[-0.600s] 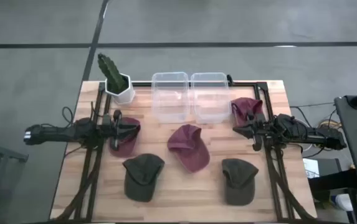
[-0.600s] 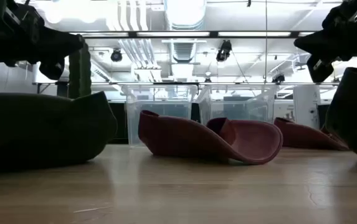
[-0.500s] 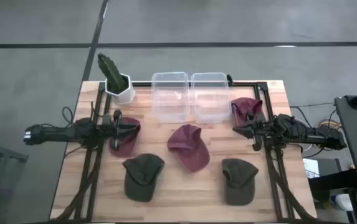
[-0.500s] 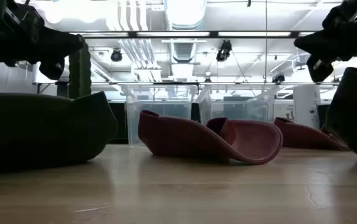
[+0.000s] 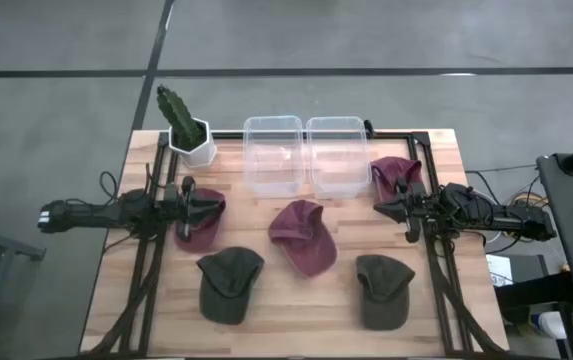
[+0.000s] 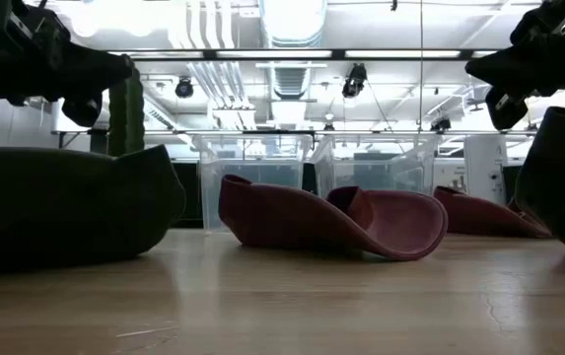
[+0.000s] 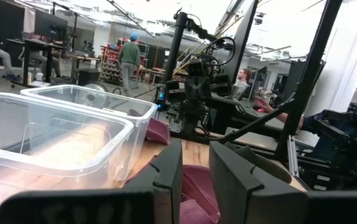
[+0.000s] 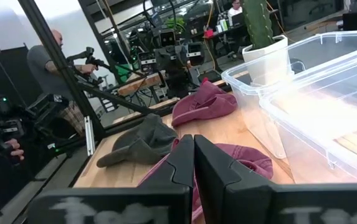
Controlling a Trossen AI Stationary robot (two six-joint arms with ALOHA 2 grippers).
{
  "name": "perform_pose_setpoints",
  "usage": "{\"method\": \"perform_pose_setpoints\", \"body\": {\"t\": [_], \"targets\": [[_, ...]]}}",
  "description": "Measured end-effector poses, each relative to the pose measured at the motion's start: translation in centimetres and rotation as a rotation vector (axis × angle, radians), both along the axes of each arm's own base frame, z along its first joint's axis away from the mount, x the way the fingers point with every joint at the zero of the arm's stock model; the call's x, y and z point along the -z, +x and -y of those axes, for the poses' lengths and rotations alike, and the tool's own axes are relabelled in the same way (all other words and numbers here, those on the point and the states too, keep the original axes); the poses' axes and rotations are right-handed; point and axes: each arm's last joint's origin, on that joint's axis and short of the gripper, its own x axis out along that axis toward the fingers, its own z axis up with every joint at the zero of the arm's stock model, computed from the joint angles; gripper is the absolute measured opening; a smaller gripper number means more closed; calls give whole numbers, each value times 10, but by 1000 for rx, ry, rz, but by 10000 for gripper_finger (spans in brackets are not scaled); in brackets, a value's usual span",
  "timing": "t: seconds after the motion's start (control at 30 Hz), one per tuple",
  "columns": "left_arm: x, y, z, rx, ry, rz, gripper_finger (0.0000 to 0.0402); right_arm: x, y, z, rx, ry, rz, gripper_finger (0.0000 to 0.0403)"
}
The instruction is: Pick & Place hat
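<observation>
Five hats lie on the wooden table. Three are maroon: one on the left (image 5: 201,222), one in the middle (image 5: 303,236) and one at the right (image 5: 396,177). Two are dark green, lying near the front edge (image 5: 229,283) (image 5: 384,290). My left gripper (image 5: 212,205) hovers level over the left maroon hat (image 7: 197,186), fingers a little open, pointing toward the table's right. My right gripper (image 5: 379,208) is shut and hovers over the right maroon hat, pointing left. In the low view both grippers (image 6: 90,84) (image 6: 504,89) hang above the hats.
Two clear plastic bins (image 5: 273,155) (image 5: 338,155) stand side by side at the far edge. A cactus in a white pot (image 5: 188,130) is at the far left corner. Bare wood shows between the hats. People are in the room beyond the table.
</observation>
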Motion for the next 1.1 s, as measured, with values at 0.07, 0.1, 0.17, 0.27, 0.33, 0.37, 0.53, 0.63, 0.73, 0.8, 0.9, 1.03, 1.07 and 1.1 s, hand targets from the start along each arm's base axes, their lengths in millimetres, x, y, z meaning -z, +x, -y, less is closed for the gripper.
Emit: {"method": "perform_pose_setpoints", "body": {"t": [0.07, 0.1, 0.17, 0.27, 0.33, 0.37, 0.53, 0.63, 0.73, 0.8, 0.9, 1.03, 1.07, 1.1], "targets": [[0, 0, -1, -18, -1, 0, 74, -2, -1, 0, 1, 0, -6, 8], [0, 0, -1, -24, -2, 0, 74, -5, -2, 0, 10, 1, -17, 8], [0, 0, -1, -37, -3, 0, 74, -15, -7, 1, 62, 3, -61, 8], [0, 0, -1, -40, -5, 0, 74, -35, -23, 4, 179, -1, -166, 8], [0, 0, -1, -40, -7, 0, 74, -52, -36, 5, 269, 14, -218, 8], [0, 0, -1, -40, -7, 0, 74, -60, -43, 6, 320, 37, -239, 8], [0, 0, -1, -40, -7, 0, 74, -84, -61, 9, 518, 173, -358, 8], [0, 0, -1, -40, -7, 0, 74, -89, -61, 9, 559, 246, -465, 8], [0, 0, -1, -40, -8, 0, 74, -90, -55, 10, 595, 281, -575, 8], [0, 0, -1, -40, -8, 0, 74, -91, -50, 10, 602, 248, -623, 8], [0, 0, -1, -40, -8, 0, 74, -90, -41, 11, 603, 177, -684, 8], [0, 0, -1, -40, -8, 0, 74, -94, -35, 14, 696, 197, -699, 8], [0, 0, -1, -40, -8, 0, 74, -95, -36, 14, 723, 203, -708, 8], [0, 0, -1, -40, -8, 0, 74, -96, -36, 15, 749, 207, -715, 8]]}}
